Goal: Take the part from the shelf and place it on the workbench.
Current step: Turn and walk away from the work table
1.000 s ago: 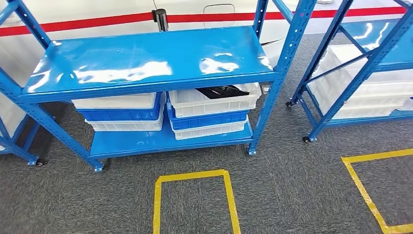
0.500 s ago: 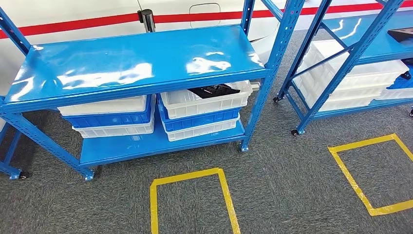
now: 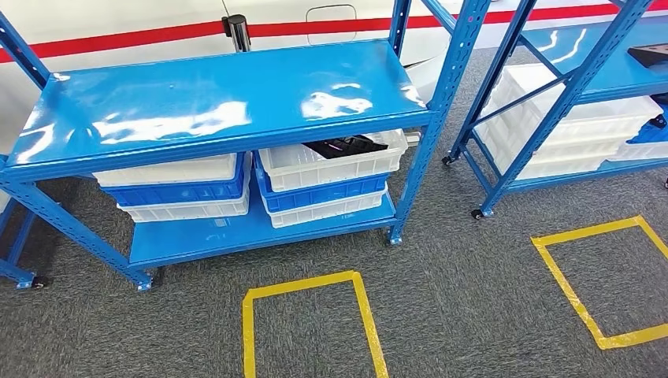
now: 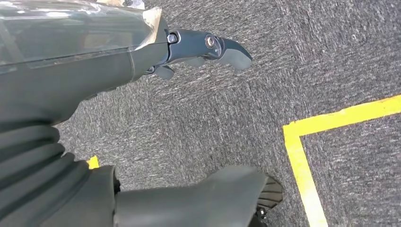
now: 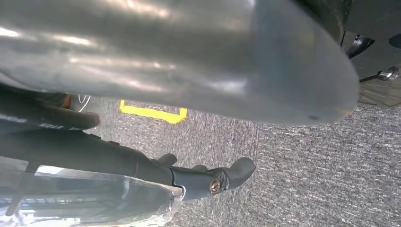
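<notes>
Blue shelf [image 3: 213,102] straight ahead of me, its top deck bare and glossy. Under that deck, on the lower board, two stacks of bins sit side by side: left stack white [image 3: 169,169] over blue [image 3: 177,191] over white, right stack the same order, topped by a white bin [image 3: 331,164]. The part [image 3: 344,146], black and flat, lies in that top right bin, at about 1 o'clock from the middle of my head view, partly hidden by the deck's front edge.

A second blue shelf [image 3: 567,87] stands at 2 o'clock, well apart from the first, with white bins [image 3: 567,130] stacked on its lower level and a dark object [image 3: 650,53] on its upper deck at the frame edge; I cannot tell what it is.

Grey carpet [image 3: 457,291] underfoot. One yellow tape square [image 3: 309,285] at 6 o'clock, just in front of the first shelf; another tape square [image 3: 587,236] at 4 o'clock, in front of the second.

My left hand [image 4: 156,113] hangs over the carpet, thumb [image 4: 222,198] and fingers [image 4: 213,47] apart, nothing between them; a tape corner [image 4: 298,137] lies on the floor beyond. My right hand [image 5: 208,179] also hangs over carpet; a finger shows, holding nothing, but whether the hand is spread or curled I cannot tell.
</notes>
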